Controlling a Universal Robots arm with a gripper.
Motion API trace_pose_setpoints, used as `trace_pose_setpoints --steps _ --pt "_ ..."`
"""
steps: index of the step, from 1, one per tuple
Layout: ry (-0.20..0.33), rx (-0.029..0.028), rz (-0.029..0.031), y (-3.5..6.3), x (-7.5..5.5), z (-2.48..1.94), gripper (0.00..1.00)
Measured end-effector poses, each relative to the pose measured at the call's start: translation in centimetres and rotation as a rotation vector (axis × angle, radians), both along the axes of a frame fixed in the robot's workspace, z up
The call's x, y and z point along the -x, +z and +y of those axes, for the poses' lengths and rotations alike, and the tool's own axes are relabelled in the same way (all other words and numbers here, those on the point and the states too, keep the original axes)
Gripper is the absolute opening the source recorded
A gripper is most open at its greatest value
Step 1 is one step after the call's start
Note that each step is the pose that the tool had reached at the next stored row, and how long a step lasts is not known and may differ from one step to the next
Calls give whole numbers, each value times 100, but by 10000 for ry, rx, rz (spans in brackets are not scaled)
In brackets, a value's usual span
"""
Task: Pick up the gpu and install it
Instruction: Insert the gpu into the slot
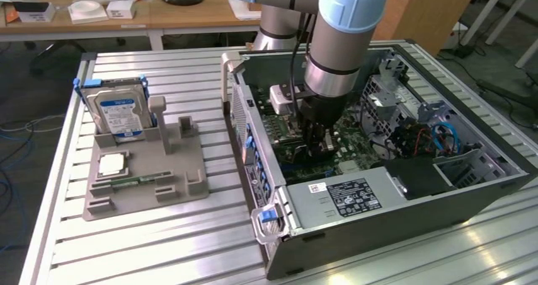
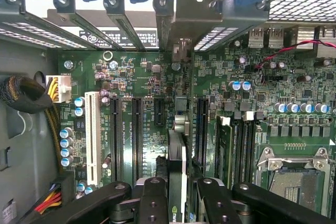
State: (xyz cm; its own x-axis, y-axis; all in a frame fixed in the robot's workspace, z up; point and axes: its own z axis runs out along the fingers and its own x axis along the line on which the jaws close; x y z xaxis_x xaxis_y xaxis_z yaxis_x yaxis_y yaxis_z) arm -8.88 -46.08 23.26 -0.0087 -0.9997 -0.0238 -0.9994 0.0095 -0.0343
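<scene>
The gpu (image 2: 177,163) shows edge-on in the wrist view as a thin black card with a brownish-green board edge. It stands upright over the motherboard (image 2: 142,77), in line with the long black expansion slots (image 2: 137,135). Its far end points at the metal rear slot openings (image 2: 181,30) of the case. My gripper (image 2: 178,203) is shut on the gpu, one black finger (image 2: 152,203) on each face. In the exterior view my gripper (image 1: 318,145) reaches down inside the open computer case (image 1: 378,222), close above the motherboard.
A grey fixture (image 1: 181,184) on the slatted table holds a blue-labelled hard drive (image 1: 118,111), a processor chip (image 1: 112,164) and a green memory stick (image 1: 126,181). Inside the case are the power supply (image 1: 353,197), cables (image 1: 420,137), memory modules (image 2: 226,150), the processor socket (image 2: 296,174) and a wire bundle (image 2: 26,95).
</scene>
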Motion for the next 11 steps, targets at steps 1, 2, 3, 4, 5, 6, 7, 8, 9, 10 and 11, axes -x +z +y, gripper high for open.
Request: trace_pose_setpoints --steps 1,2,3,4,5,6,7,8,9,10,11 --pt "-1 -38 -15 -13 -1 4 27" --pt "-1 -23 -10 -10 -1 4 27" --pt "-2 -11 -6 -4 0 2 27" --pt "-2 0 -1 5 0 0 33" --pt "-2 1 -2 12 1 0 33" --pt "-1 -2 -7 19 0 0 33" --pt "0 2 -9 32 0 0 33" --pt "1 1 -14 43 0 0 33" --pt "1 0 -20 55 0 0 33" --pt "1 1 -25 69 0 0 33" --pt "0 1 -34 85 0 0 33"
